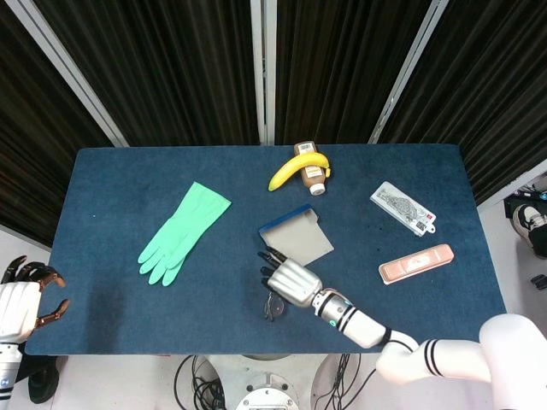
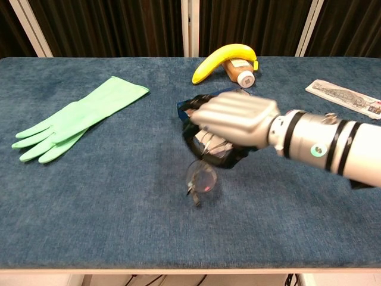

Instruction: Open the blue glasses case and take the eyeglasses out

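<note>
while the right hand (image 2: 233, 124) hangs over the front middle of the table (image 1: 111, 196), its fingers are curled around the eyeglasses (image 2: 201, 179). the glasses dangle below the hand, tilted, with one round lens showing clear and the rest blurry. in the head view the right hand (image 1: 291, 281) is near the front edge, and the eyeglasses (image 1: 273, 305) show as a small dark shape just under it.

behind the hand lies the blue glasses case (image 1: 295, 238), open, with its pale inside facing up. in the chest view most of the case is hidden by the hand, and only a bit of its blue edge (image 2: 186, 108) peeks out. the glasses are out of the case and up in the air, not touching the cloth.

the left hand (image 1: 19, 303) is off the table at the left front corner. it holds nothing and its dark fingers are spread apart.

a green rubber glove (image 1: 182, 231) lies flat on the left side. at the back, a yellow banana (image 1: 296, 168) rests against a small brown bottle (image 1: 314, 174) lying on its side. the bottle has a label, but the writing is too small to read. on the right lie a white printed packet (image 1: 402, 207) and a flat pink case (image 1: 415, 262). the packet's print cannot be read either.
</note>
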Action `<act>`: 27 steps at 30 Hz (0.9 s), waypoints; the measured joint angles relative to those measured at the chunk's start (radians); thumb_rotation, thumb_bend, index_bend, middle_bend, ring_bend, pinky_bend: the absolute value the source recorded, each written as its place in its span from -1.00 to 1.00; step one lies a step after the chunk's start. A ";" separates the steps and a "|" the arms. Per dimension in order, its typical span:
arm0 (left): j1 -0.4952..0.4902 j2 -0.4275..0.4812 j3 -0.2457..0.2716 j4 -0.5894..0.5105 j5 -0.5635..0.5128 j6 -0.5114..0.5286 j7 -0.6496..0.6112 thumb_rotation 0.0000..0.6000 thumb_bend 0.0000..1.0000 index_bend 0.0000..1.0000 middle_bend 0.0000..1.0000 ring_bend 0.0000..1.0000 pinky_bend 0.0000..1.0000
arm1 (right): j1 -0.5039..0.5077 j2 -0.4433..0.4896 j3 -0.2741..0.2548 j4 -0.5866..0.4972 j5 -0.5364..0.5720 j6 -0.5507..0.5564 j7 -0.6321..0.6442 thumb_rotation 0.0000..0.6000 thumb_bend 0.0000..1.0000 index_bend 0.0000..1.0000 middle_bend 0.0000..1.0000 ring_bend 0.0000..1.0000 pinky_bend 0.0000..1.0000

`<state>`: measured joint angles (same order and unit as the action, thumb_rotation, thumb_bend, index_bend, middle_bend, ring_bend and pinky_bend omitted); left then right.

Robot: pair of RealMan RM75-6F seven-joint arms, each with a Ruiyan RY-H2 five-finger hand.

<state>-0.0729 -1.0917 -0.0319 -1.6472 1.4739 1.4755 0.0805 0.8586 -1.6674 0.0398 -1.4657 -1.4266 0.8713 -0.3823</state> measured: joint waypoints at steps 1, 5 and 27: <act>0.000 0.000 0.000 0.000 0.000 0.000 0.000 1.00 -0.52 -0.02 -0.25 -0.54 -0.77 | 0.006 -0.012 -0.001 0.002 -0.004 -0.007 -0.013 1.00 -0.21 -0.60 -0.69 -1.00 -1.00; 0.000 0.000 0.001 0.002 0.002 0.001 -0.004 1.00 -0.52 -0.03 -0.24 -0.54 -0.77 | 0.007 -0.022 -0.003 -0.005 0.000 -0.007 -0.081 1.00 -0.47 -1.00 -0.95 -1.00 -1.00; 0.001 -0.003 0.002 0.004 0.007 0.005 0.005 1.00 -0.52 -0.02 -0.24 -0.54 -0.77 | -0.502 0.448 -0.133 -0.287 -0.043 0.662 0.021 1.00 -0.57 -1.00 -0.92 -1.00 -1.00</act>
<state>-0.0715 -1.0944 -0.0299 -1.6437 1.4810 1.4807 0.0859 0.3570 -1.2198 -0.0928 -1.7528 -1.4701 1.5332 -0.3615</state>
